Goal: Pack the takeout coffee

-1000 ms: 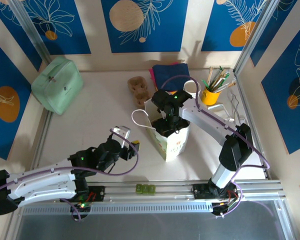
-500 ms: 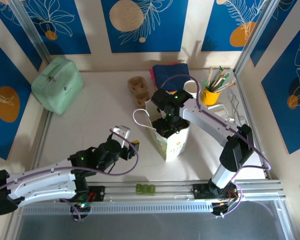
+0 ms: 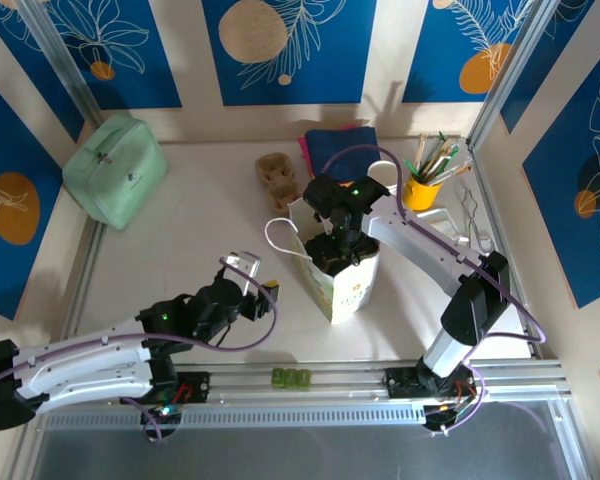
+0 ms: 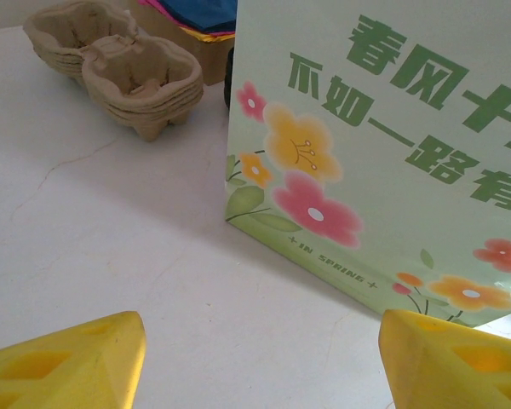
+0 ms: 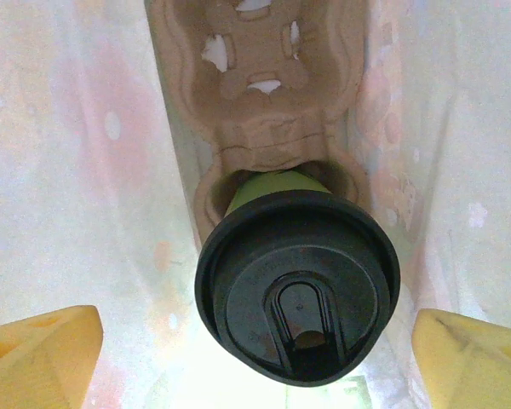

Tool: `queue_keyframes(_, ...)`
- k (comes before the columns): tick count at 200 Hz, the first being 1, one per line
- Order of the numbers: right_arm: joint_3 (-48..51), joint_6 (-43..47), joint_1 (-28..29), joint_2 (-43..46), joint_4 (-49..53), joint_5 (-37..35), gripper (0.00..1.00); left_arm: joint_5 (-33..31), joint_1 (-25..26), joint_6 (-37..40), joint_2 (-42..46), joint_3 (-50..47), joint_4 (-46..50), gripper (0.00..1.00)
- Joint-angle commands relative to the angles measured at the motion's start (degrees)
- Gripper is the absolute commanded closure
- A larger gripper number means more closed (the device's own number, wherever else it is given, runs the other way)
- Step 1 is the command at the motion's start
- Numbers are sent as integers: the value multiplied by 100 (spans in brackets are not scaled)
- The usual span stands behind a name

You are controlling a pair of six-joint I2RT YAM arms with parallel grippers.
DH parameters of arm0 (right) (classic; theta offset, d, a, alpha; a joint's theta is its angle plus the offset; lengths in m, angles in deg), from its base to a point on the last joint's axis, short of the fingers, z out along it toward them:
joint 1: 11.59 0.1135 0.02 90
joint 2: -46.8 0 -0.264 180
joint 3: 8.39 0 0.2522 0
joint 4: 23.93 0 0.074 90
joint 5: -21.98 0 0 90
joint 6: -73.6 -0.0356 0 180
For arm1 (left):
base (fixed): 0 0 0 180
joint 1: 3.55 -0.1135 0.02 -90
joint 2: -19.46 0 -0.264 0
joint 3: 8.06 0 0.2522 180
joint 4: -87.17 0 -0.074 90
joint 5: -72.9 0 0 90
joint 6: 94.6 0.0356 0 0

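Note:
The takeout coffee [image 5: 298,285] is a green-sided cup with a black lid. It stands in one hole of a brown cardboard carrier [image 5: 264,77] inside the flowered paper bag [image 3: 350,285]. My right gripper [image 5: 257,345] reaches down into the bag's mouth [image 3: 332,245]. It is open, with a yellow finger [image 5: 43,349] on either side of the lid and not touching it. My left gripper [image 3: 257,278] is held high over the table left of the bag, open, with only bare table between its fingertips [image 4: 260,349]. It faces the bag's printed side [image 4: 383,128].
Spare cardboard carriers [image 3: 280,172] lie stacked behind the bag, next to a blue cloth [image 3: 338,148]. A mint-green pouch [image 3: 115,168] sits at the back left. A yellow cup of pens [image 3: 420,190] stands at the back right. The bag's white handle [image 3: 280,235] loops out to the left.
My right arm has shifted slightly, its elbow a little further right, while its gripper stays inside the bag. The left arm has not moved.

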Motion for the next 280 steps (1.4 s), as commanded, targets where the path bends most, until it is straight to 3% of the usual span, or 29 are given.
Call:
queue_keyframes(1,-210,-47,42,191,258,-25,6,-92,-37,-87,33,-44,41,27)
queue_keyframes(179,-614,23,37,374,454,-108,17,-101,-36,-80,37,-22,43,27)
queue_keyframes(280,-997,58,34,576,512,225,24,-101,-37,-43,29,8,34,27)
